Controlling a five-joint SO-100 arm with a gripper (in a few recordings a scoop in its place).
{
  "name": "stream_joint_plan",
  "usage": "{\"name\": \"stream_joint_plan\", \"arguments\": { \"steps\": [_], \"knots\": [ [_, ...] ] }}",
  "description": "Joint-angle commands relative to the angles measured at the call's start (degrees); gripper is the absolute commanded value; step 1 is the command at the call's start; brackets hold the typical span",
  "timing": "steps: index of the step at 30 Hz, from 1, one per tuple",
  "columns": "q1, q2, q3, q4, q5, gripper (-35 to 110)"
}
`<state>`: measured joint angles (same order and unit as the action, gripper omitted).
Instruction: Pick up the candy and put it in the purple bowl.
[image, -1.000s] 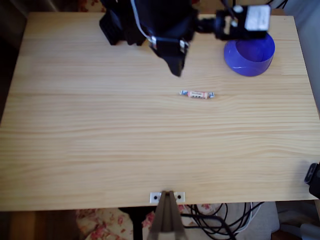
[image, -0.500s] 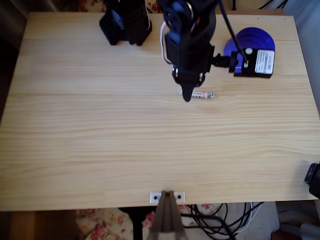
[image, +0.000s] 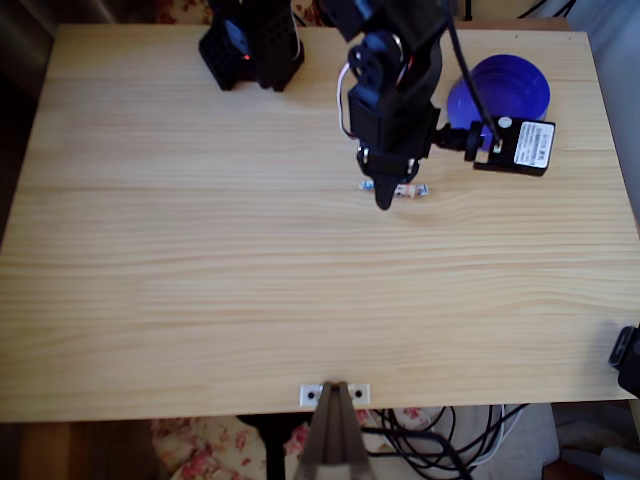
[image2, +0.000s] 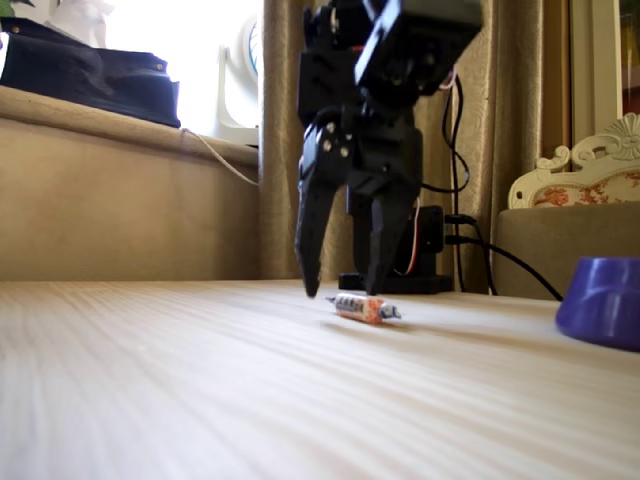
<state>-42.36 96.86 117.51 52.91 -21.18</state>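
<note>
item: candy (image2: 364, 308), one piece, lying flat on the pale wood counter (image: 200, 260), well apart from the purple bowl (image: 505, 88). handling, as judged: very light, slim, crinkly wrapper likely slippery, twisted ends flimsy; firm pink-orange middle is the place to pinch, across its short width. gripper (image2: 340, 290): jaws parted, holding nothing, tips lowered close to the counter, straddling the end of the candy farther from the bowl.

Overhead view straight down on the whole tabletop (image: 200, 300), fixed view low at tabletop level, close, facing the arm and curtains, both sharing hand (image2: 340, 290), candy (image: 410, 189) and bowl (image2: 603, 300)
</note>
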Motion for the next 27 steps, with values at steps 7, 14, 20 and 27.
{"name": "stream_joint_plan", "arguments": {
  "steps": [7,14,20,27],
  "knots": [
    [-1.9,-0.3,-2.5,-3.1,2.0,18],
    [-1.9,-0.4,0.6,-6.0,3.3,12],
    [-1.7,0.4,2.4,-6.8,3.3,12],
    [-2.0,0.6,4.3,-8.0,3.4,9]
  ]
}}
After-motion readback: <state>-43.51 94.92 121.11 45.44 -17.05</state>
